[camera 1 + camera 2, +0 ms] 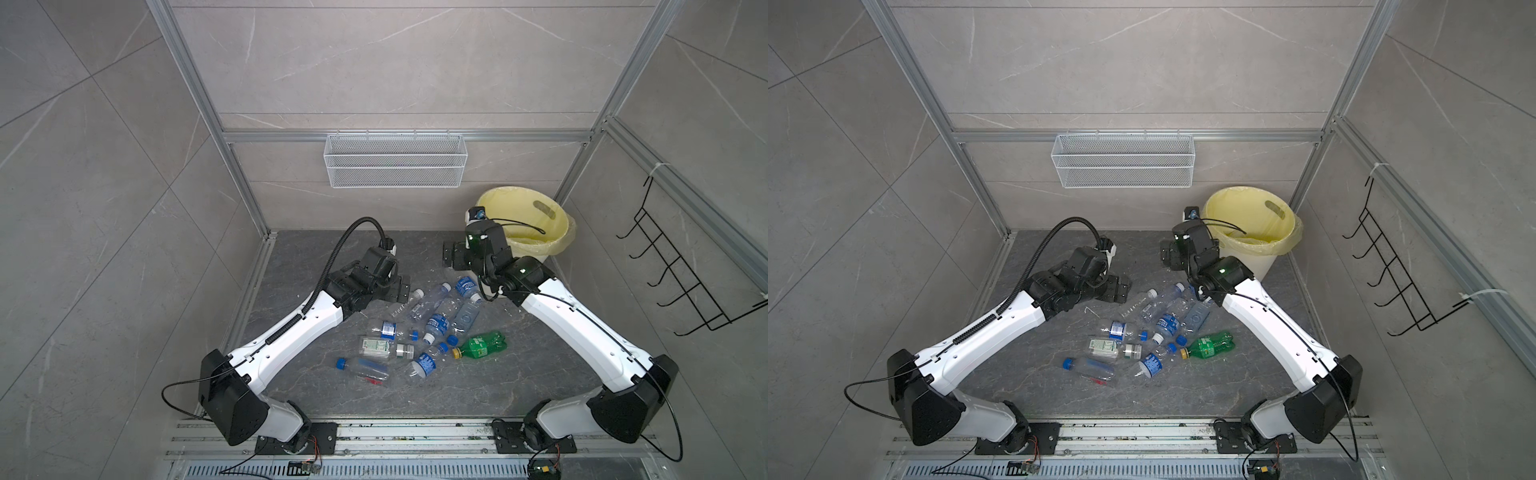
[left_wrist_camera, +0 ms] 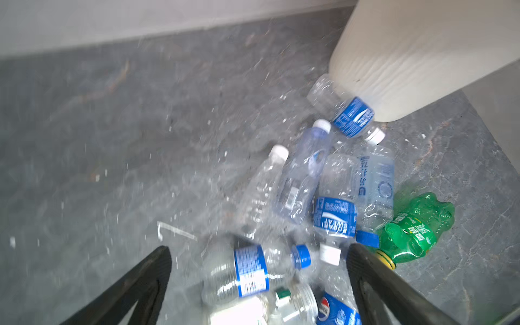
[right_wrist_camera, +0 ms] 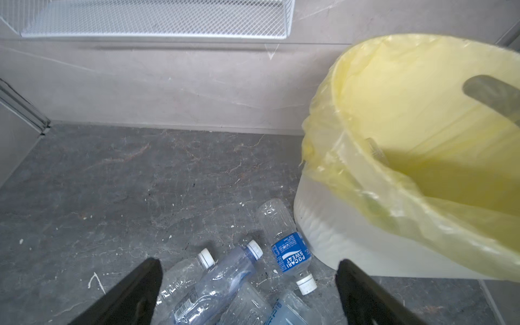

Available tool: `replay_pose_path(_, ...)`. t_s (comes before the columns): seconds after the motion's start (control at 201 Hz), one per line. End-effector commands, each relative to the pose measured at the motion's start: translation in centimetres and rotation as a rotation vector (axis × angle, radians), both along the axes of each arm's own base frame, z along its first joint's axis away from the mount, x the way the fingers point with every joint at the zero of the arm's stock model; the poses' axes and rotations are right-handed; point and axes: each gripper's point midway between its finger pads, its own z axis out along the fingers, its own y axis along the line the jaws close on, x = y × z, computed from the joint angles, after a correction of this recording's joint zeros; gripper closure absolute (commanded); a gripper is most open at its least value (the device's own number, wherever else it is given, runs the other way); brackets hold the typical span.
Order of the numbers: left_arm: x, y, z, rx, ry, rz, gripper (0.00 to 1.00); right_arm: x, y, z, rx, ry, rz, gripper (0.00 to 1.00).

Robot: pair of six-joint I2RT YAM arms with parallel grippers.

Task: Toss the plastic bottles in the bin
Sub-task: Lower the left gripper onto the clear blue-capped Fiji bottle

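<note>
Several plastic bottles (image 1: 432,328) lie in a heap on the dark stone floor, mostly clear with blue labels. A green bottle (image 1: 484,345) (image 2: 413,228) with a yellow cap lies at the heap's right edge. The bin (image 1: 536,249) (image 3: 337,233), cream-white with a yellow bag, stands at the back right. A blue-labelled bottle (image 3: 289,253) rests against its base. My left gripper (image 1: 401,291) (image 2: 259,249) hovers open over the heap's left side, holding nothing. My right gripper (image 1: 451,253) (image 3: 249,262) is open and holds nothing, above the floor just left of the bin.
A white wire mesh basket (image 1: 395,162) hangs on the back wall. A black wire rack (image 1: 685,282) hangs on the right wall. Aluminium frame posts border the floor, and a metal rail (image 1: 415,432) runs along the front.
</note>
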Motion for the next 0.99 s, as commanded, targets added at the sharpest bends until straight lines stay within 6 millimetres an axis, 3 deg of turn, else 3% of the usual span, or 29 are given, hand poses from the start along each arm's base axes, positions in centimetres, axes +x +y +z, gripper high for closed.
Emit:
replay_pose_path(0.0, -2.0, 3.5, -1.3, 0.003, 0.115, 0.191, 0.0, -0.2, 1.6, -2.3, -0.076, -0.005, 0.027, 0.0)
replay_pose_path(0.169, -4.6, 7.1, -3.2, -0.008, 0.252, 0.445, 0.0, -1.0, 2.9, -5.5, -0.085, 0.02, 0.071, 0.0)
replay_pose_path(0.323, -7.2, 8.1, -5.3, -0.08, 0.412, 0.644, 0.0, -1.1, 3.1, -8.2, -0.096, 0.037, 0.079, 0.01)
replay_pose_path(0.528, -10.1, 10.4, -7.9, -0.078, 0.543, 0.889, 0.0, -1.4, 3.1, -10.0, -0.072, 0.028, 0.083, 0.0)
replay_pose_path(0.766, -12.8, 11.3, -11.0, -0.147, 0.672, 1.063, 0.0, -2.0, 2.8, -10.6, -0.041, 0.032, 0.073, 0.01)
replay_pose_path(0.985, -13.8, 10.0, -13.2, -0.253, 0.764, 1.107, 0.0, -1.9, 2.4, -11.2, -0.053, 0.025, 0.053, 0.0)
